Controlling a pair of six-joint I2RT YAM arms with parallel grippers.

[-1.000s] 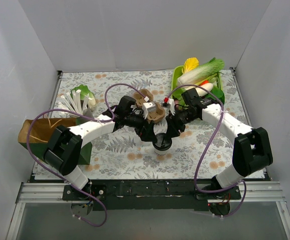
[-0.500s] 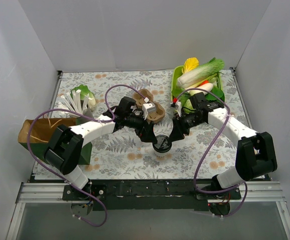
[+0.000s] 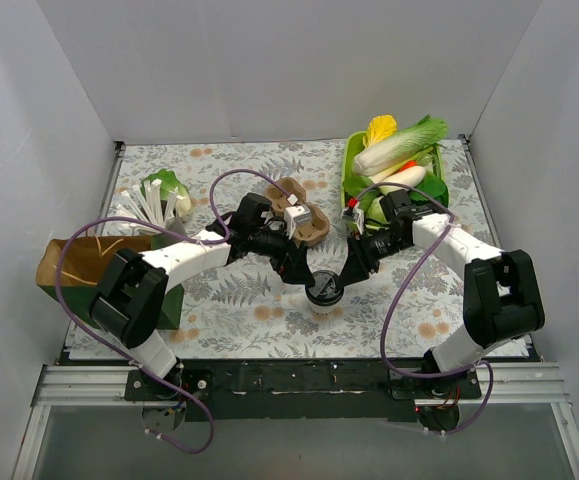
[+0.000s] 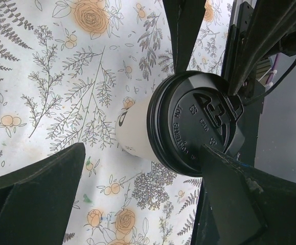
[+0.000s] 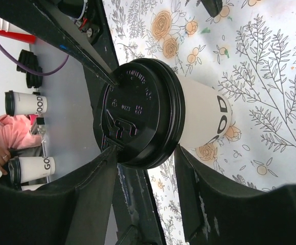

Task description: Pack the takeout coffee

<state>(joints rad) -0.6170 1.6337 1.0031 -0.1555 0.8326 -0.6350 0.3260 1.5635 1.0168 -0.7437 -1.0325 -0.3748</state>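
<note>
- Brown paper bag (image 3: 74, 262): lies at the left edge of the table, well apart from the coffee; nothing of the task visible in it.
- Cup of white utensils (image 3: 151, 208): stands far left, no part of this job.
- Left gripper (image 4: 142, 150): reaches in from the left with jaws wide apart, one finger on either side of the cup, the left one clear of it; holds nothing.
- Cardboard carrier (image 3: 304, 222): sits just beyond the two grippers, near the middle; no cup seated in it.
- Takeout coffee (image 3: 323, 289): stands upright on the table near the middle, black lid (image 4: 196, 122) already on. Lidding looks done; by the look of it, the seating of the cup in its carrier or bag remains.
- Right gripper (image 5: 148, 150): comes in from the right with fingers close against both sides of the lid's rim; impossible to tell whether clamped or merely touching.
- Green tray (image 3: 350, 165): rests far right, piled with toy vegetables.
- Tablecloth (image 3: 239, 305): printed with grey ferns and orange flowers, flat and smooth.
- White walls (image 3: 289, 70): close the table in on the left, far and right sides.
- Beyond the near edge, in the right wrist view: spare lidded cups (image 5: 27, 102) and a pink sleeve (image 5: 9, 135).
</note>
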